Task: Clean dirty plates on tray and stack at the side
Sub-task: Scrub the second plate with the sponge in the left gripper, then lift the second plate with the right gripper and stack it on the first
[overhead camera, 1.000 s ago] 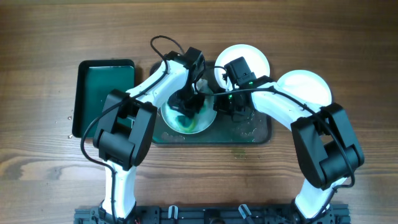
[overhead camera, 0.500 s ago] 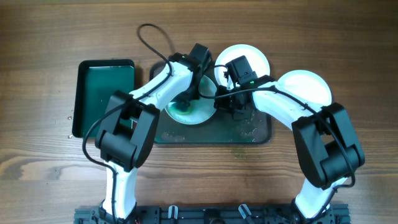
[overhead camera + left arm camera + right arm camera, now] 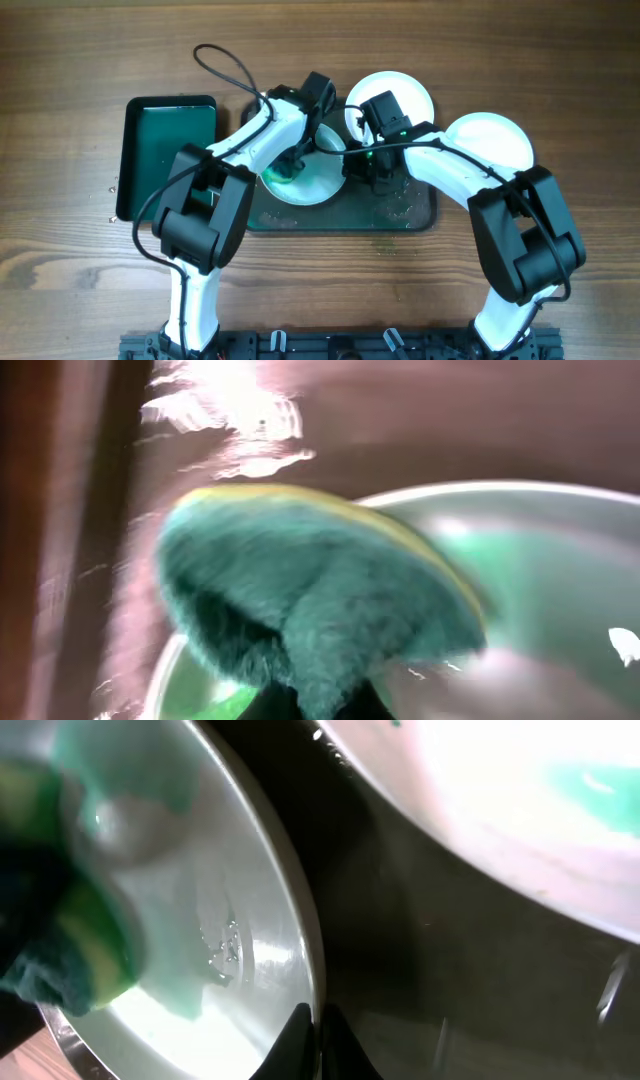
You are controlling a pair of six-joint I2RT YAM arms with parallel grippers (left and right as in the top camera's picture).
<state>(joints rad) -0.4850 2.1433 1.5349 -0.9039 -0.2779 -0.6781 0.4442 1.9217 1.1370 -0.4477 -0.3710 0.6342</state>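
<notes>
A white plate with a teal-green smear at its left lies on the dark grey tray. My left gripper is shut on a teal-and-yellow sponge and presses it on the plate's left part. My right gripper is shut on this plate's rim at its right side. A second plate sits at the tray's far edge, with a teal smear in the right wrist view. A third, plain white plate lies on the table right of the tray.
A smaller black tray with a green inside stands left of the grey tray. Water drops lie on the grey tray's right half. My left arm's cable loops over the table behind the trays.
My left gripper has dragged the sponge from the plate's middle to its left part. The green patch in the middle has gone; the right gripper has kept its hold.
</notes>
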